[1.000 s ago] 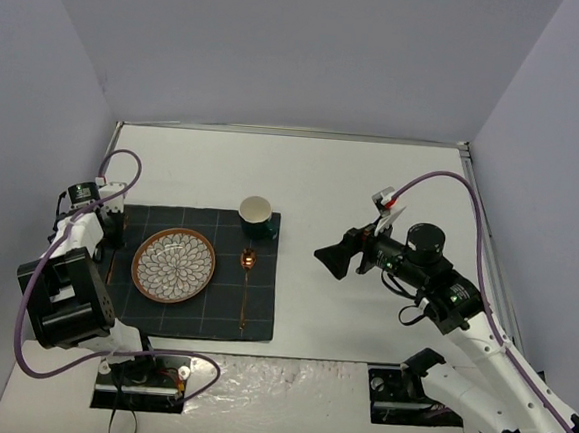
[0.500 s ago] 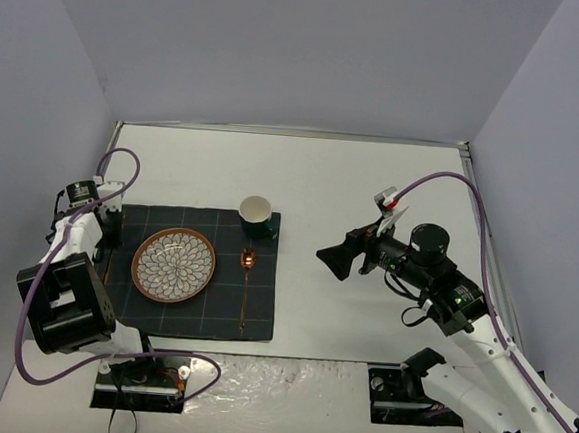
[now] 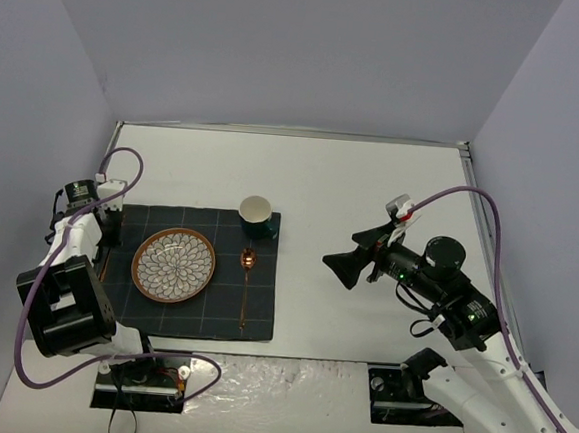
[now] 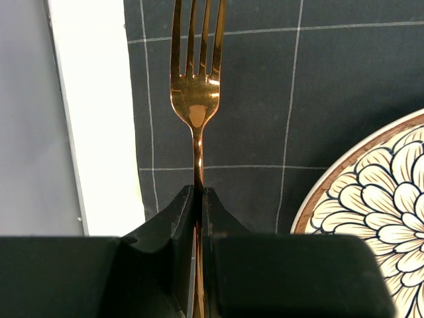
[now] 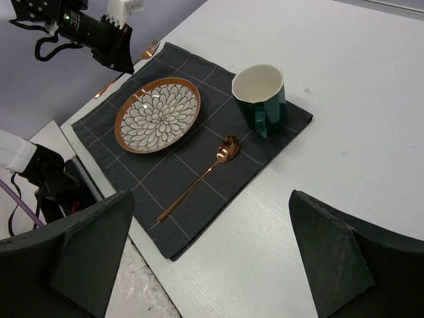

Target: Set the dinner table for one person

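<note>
The white dinner table (image 3: 372,183) carries a dark grid-lined placemat (image 3: 191,314). On the mat are a flower-patterned plate (image 3: 173,264), a green mug (image 3: 257,216) at its far right corner, and a copper spoon (image 3: 245,283) right of the plate. My left gripper (image 4: 197,192) is shut on the handle of a copper fork (image 4: 195,99). It holds the fork low over the mat's left strip, left of the plate (image 4: 391,192), tines pointing away. My right gripper (image 3: 351,266) is open and empty. It hovers over bare table right of the mat, facing it.
Grey walls close in the table at the left, back and right, and the left wall stands close to my left gripper (image 3: 111,225). A metal rail (image 3: 484,232) runs along the right edge. The arm base plates (image 3: 141,380) sit at the near edge.
My right gripper has drawn back a little to the right and toward the near edge. My left gripper has stayed in place, shut on the fork.
</note>
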